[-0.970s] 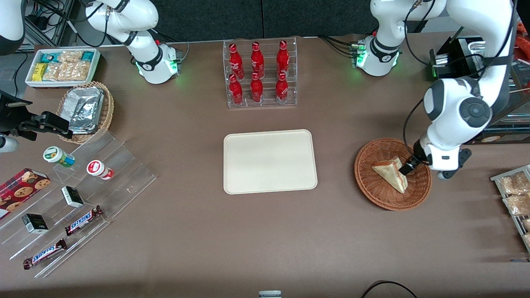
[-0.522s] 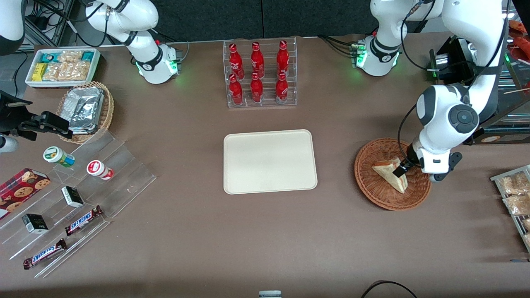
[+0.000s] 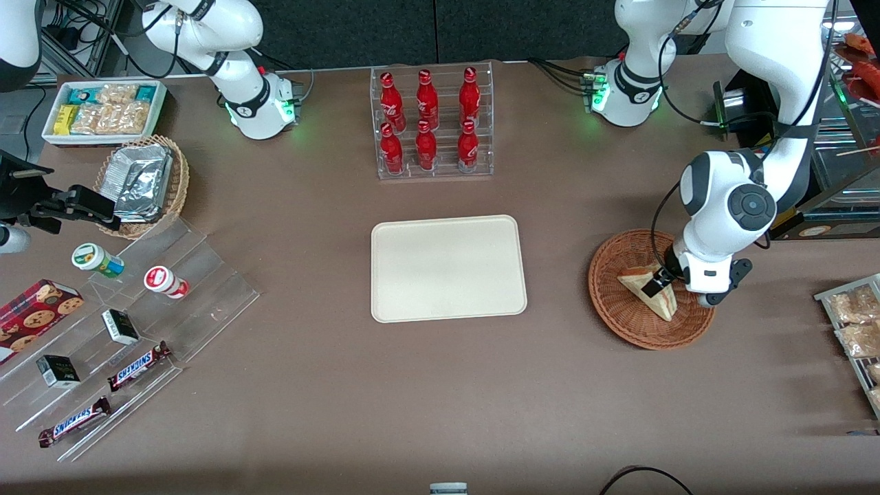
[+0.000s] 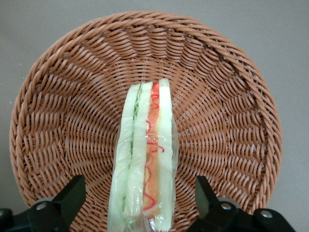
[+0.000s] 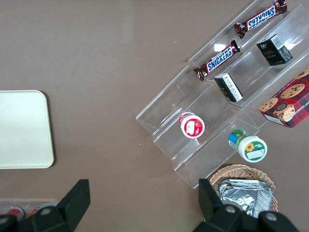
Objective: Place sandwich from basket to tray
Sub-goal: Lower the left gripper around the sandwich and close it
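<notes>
Brown tabletop (image 3: 412,385), woven basket (image 4: 231,96), wedge sandwich (image 4: 147,154), gripper (image 4: 140,203) astride

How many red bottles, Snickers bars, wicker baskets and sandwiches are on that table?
Red bottles: 6
Snickers bars: 2
Wicker baskets: 2, the reddish-brown basket and the tan basket
Sandwich: 1, in the reddish-brown basket, with the open claw straddling it
Total: 11
</notes>
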Controlling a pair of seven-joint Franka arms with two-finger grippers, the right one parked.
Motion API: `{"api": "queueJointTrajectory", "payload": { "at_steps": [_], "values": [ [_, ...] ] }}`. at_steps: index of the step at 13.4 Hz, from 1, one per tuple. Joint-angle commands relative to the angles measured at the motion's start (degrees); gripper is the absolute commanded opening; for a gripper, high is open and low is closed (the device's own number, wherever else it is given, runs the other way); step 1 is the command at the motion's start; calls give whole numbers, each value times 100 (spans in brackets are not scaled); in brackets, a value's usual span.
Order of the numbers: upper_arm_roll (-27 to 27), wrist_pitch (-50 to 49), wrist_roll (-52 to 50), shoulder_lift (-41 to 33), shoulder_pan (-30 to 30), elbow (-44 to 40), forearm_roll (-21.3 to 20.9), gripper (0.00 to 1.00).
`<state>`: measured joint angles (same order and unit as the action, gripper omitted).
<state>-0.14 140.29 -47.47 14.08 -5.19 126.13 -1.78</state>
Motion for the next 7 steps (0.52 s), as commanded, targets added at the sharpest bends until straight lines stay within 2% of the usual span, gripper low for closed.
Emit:
{"api": "queueJointTrajectory", "payload": {
  "at_steps": [1, 5, 6, 7],
  "values": [
    [-57, 139, -122, -28, -17, 140, -24, 100],
    [-74, 130, -131, -11, -17, 175, -24, 98],
    [-74, 130, -201, 7, -26, 175, -24, 74],
    [-83, 139, -358, 16, -17, 175, -24, 25]
  ]
}}
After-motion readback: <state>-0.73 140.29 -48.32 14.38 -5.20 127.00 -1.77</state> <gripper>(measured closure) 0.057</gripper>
